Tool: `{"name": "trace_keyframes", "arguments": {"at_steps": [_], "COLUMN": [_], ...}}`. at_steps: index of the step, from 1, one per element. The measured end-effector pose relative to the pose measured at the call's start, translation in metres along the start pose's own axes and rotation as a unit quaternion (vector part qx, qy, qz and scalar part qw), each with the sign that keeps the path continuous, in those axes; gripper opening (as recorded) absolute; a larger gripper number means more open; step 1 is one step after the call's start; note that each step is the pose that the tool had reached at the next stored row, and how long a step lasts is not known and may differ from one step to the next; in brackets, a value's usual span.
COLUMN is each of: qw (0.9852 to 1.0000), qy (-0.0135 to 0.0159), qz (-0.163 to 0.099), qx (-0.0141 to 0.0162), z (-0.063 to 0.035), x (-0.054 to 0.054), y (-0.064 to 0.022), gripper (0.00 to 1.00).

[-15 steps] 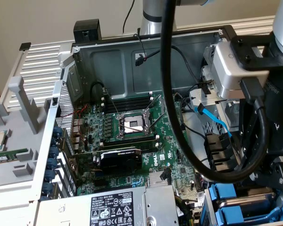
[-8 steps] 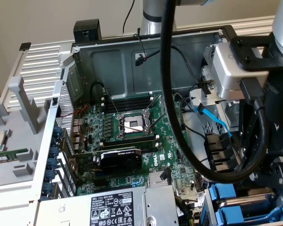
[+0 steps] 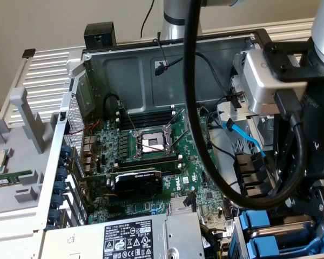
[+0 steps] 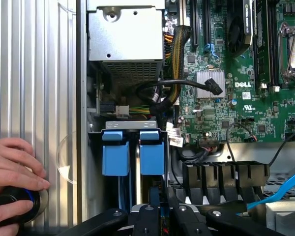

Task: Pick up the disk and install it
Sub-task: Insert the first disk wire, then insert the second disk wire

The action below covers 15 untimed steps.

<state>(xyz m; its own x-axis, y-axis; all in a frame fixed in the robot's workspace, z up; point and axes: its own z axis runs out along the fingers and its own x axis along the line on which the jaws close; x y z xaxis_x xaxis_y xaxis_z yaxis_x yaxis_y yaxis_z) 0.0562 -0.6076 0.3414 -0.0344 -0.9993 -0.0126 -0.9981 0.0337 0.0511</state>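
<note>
End effector hangs low over the open computer case, and I cannot tell if it is pressed together or pinching something. Room is tight: the case wall is on one side and a black ribbed cable holder on the other. The disk, in its blue frame, stands in the drive bay just ahead of the end effector. I count two blue frames; the second blue frame is just beside it. A person's hand rests on the ribbed panel.
</note>
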Motion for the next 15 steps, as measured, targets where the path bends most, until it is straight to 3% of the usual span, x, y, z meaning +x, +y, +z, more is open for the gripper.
{"name": "trace_keyframes", "arguments": {"at_steps": [15], "qw": [1.0], "qy": [0.0], "qz": [0.001], "qx": [0.0], "z": [0.0033], "x": [0.0002], "y": [0.0008], "gripper": [0.16]}}
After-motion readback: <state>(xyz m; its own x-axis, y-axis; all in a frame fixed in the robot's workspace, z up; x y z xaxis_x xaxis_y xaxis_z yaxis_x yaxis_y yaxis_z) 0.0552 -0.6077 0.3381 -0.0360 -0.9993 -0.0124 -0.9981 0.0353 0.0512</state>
